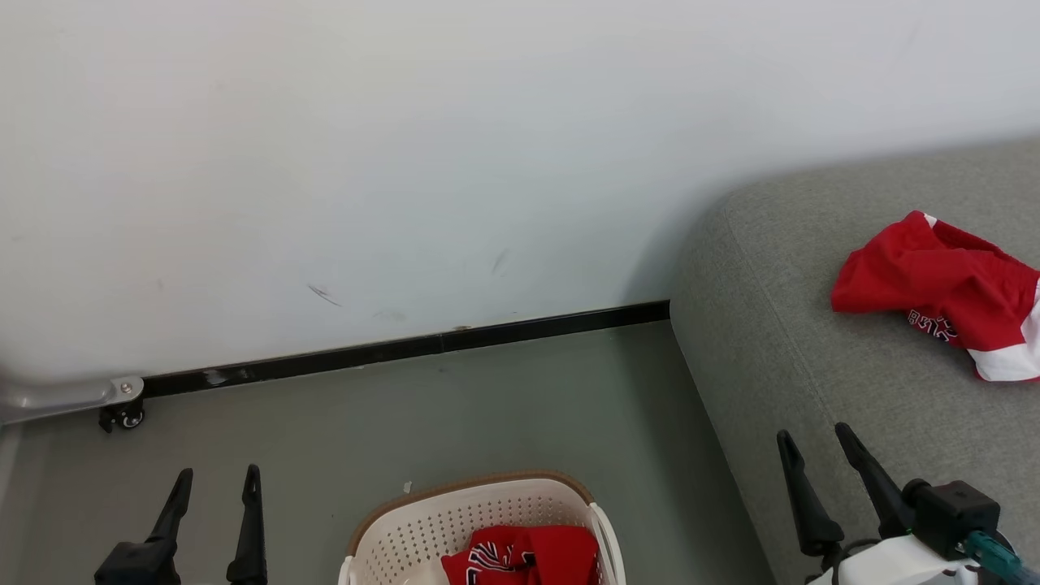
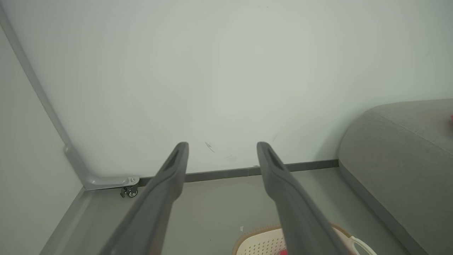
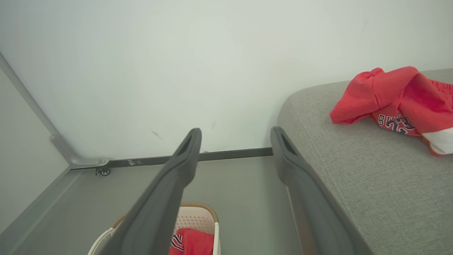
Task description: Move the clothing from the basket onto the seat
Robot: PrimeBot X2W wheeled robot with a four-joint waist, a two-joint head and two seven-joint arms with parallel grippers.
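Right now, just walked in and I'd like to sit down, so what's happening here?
The left gripper and right gripper are at rest near the laundry basket and the grey seat. One red garment lies on the seat; another red piece is in the basket, on the floor. Both grippers are open and hold nothing.

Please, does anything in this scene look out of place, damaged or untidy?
Only small things: dark scuff marks on the wall above the baseboard, a tiny pale scrap on the floor beside the basket, and the red garment lying crumpled on the seat.
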